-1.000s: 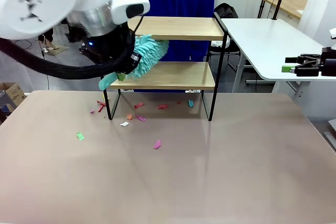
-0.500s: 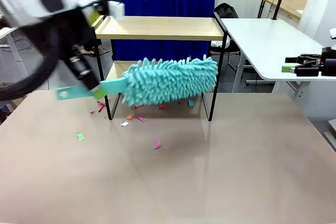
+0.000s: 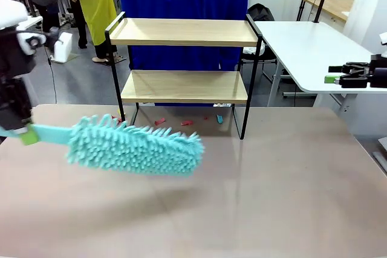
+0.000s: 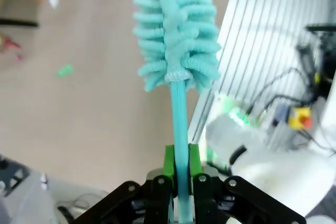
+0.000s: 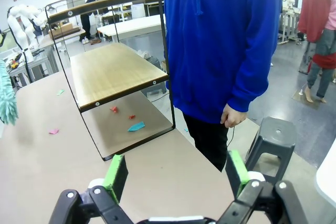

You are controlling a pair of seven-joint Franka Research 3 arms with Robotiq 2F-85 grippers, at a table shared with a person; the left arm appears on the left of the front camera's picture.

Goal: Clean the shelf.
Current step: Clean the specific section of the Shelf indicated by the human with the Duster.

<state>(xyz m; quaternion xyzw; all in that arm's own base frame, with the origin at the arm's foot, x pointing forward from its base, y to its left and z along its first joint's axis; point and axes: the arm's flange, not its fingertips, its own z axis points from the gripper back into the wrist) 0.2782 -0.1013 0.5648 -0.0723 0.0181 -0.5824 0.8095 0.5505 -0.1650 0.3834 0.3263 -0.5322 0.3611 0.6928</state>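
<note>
**Duster pulled off to the left, shelf boards look bare**

Left tool (image 4: 180, 163) is pressed together on the thin teal handle (image 3: 51, 132) of the duster (image 3: 136, 148). The green pads (image 4: 168, 160) pinch the handle near its tail end. Probably gripped that far back so the whole fluffy head sticks out ahead and can reach deep along a board.

The duster hangs roughly level over the near left part of the desk (image 3: 272, 179). Its head points toward the middle, well apart from the shelf (image 3: 181, 86); can't tell if it touches the desk.

The shelf stands at the far middle of the desk, upright. Both wood boards look clear of bits in the front and right wrist views. Small paper scraps (image 3: 186, 122) lie on the desk under the lower board, between the legs. My read: they ended up there from the boards, so the sweeping looks mostly done.

Right tool (image 5: 176, 177) is spread wide and holds nothing. It sits off at the right side, likely parked to stay out of the duster's swing.

A person in a blue top (image 5: 220, 40) stands just behind the shelf, hand (image 5: 232, 115) hanging down, not reaching in.
</note>
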